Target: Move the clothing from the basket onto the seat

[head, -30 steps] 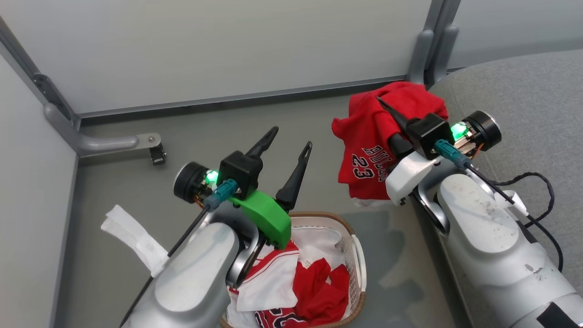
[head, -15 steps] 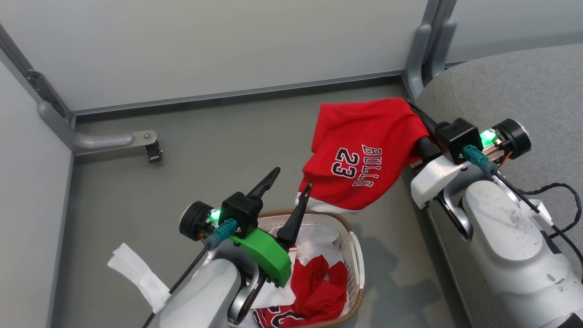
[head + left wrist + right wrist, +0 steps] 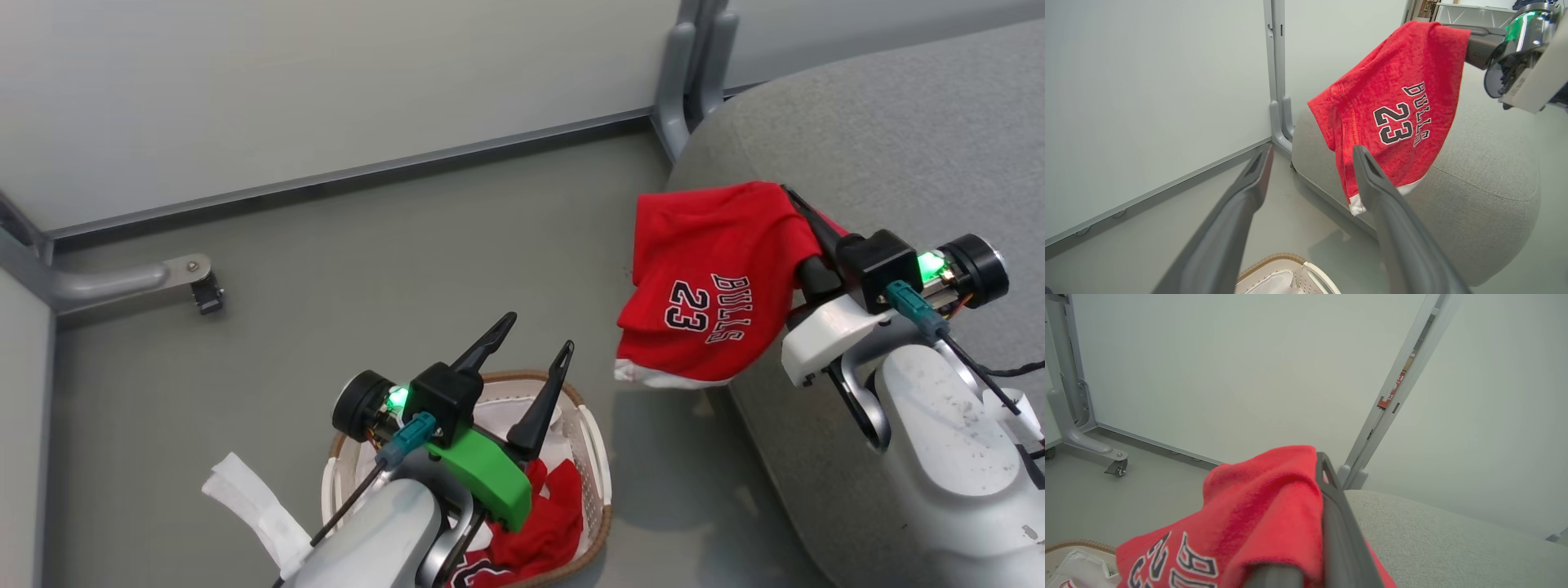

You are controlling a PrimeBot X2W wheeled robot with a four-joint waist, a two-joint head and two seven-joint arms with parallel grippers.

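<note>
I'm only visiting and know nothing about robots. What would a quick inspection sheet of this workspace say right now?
Surface: smooth grey floor.
Job's things: red jersey marked BULLS 23 hangs at the edge of the grey seat; basket on the floor holds more red clothing.
Left forearm: white strip attached to it.
Hands: left hand open above the basket, holding nothing; right hand shut on the red jersey.
Cables: a thin black cable runs along each forearm.
Surroundings: pale partition panels and a grey wheeled foot.
</note>
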